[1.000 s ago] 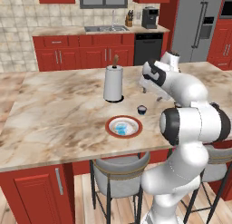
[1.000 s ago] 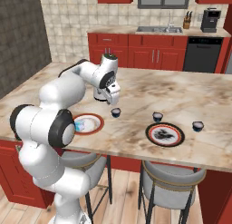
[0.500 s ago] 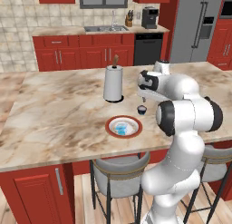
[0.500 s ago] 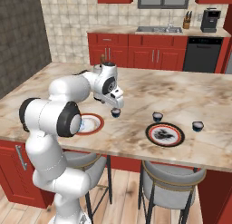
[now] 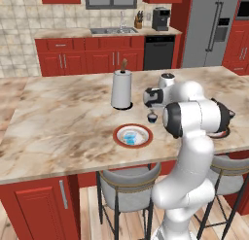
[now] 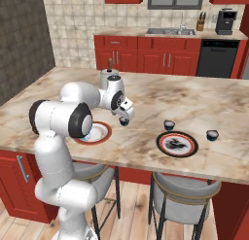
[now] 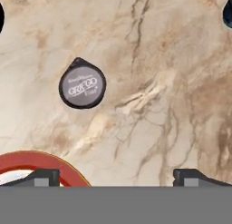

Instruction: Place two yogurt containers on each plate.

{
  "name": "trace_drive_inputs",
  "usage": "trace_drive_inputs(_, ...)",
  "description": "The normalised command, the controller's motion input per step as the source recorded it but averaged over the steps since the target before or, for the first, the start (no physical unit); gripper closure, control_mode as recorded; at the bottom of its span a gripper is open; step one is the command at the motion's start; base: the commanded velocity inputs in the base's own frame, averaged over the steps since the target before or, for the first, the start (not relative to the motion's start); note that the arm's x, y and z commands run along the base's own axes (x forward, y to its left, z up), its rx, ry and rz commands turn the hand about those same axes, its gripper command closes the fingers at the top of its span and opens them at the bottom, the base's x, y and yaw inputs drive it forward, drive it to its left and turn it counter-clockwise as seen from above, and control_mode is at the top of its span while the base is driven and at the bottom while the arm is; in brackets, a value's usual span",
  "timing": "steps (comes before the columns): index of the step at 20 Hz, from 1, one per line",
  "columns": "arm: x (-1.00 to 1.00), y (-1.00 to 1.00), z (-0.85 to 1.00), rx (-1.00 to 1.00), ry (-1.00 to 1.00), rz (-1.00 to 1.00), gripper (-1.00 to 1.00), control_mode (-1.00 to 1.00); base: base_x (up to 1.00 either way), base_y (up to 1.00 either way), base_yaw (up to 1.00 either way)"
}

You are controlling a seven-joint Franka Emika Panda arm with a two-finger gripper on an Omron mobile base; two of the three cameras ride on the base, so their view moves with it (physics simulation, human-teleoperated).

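Note:
A dark yogurt container [image 7: 82,86] with a pale grey lid stands on the marble island; it is the dark yogurt container [image 5: 152,118] next to the orange-rimmed plate [image 5: 144,142]. My gripper [image 5: 151,109] hangs just above it, open and empty. In the hand view the cup lies ahead of my gripper [image 7: 117,177], nearer the left fingertip [image 7: 43,177]. A light blue yogurt container [image 5: 130,137] sits on the orange-rimmed plate [image 7: 27,164]. Two more dark yogurt containers [image 6: 168,125] [image 6: 212,135] stand by the dark patterned plate [image 6: 160,139], which is bare.
A tall white paper-towel roll [image 5: 121,91] stands just behind the orange-rimmed plate, left of my hand. Two bar stools [image 6: 182,190] sit under the island's front edge. Open marble lies to the left of the roll and plate.
My hand has swung in and dropped from higher up to just over the dark cup beside the orange-rimmed plate. The jaws have stayed open; no cup or plate has moved.

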Motion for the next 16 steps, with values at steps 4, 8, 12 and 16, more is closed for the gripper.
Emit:
trace_drive_inputs(4,0.64,-0.06,-0.18,0.0,0.0,0.0,-1.0,-1.0,0.0,0.0,0.0)
trace_drive_inputs(8,0.54,-0.03,-0.14,0.0,0.0,0.0,-1.0,-1.0,0.0,0.0,0.0)
trace_drive_inputs(12,0.24,0.0,-0.26,0.0,0.0,0.0,-1.0,-1.0,0.0,0.0,0.0)
trace_drive_inputs(16,0.1,0.0,-0.37,0.0,0.0,0.0,-1.0,-1.0,0.0,0.0,0.0)
